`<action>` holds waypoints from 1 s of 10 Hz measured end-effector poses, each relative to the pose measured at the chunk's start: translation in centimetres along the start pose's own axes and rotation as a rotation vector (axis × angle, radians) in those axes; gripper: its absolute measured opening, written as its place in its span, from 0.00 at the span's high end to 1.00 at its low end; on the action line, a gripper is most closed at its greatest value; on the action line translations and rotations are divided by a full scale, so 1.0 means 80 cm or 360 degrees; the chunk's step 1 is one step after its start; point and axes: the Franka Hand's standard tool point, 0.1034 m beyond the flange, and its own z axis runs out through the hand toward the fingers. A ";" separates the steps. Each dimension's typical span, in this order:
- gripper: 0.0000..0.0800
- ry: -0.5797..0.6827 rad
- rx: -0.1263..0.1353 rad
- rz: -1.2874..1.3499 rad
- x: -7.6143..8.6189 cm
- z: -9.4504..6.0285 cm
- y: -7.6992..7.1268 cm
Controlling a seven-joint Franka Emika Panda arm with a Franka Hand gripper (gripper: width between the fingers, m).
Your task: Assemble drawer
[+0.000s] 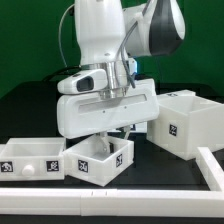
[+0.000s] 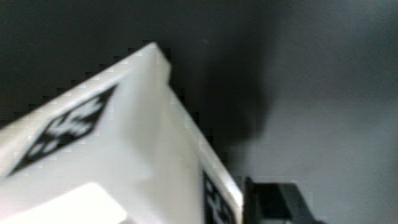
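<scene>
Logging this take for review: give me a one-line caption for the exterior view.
Gripper low over a tagged white drawer tray, the large hollow casing standing on the exterior view's right.

Drawer casing (image 1: 195, 125): smooth white plastic, slightly glossy; table (image 1: 30, 110) matt black, perhaps cloth.

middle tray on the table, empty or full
Empty: in the exterior view the tray sits open side up, and only its bare white inner walls and a gripper finger show inside.

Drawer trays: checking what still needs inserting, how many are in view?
2. One open tray sits front centre, beneath the arm; the other tray lies at the exterior view's left edge. The arm could hide more.
</scene>
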 end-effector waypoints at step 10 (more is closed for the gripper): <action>0.92 -0.0100 0.0204 -0.0592 -0.046 -0.062 -0.016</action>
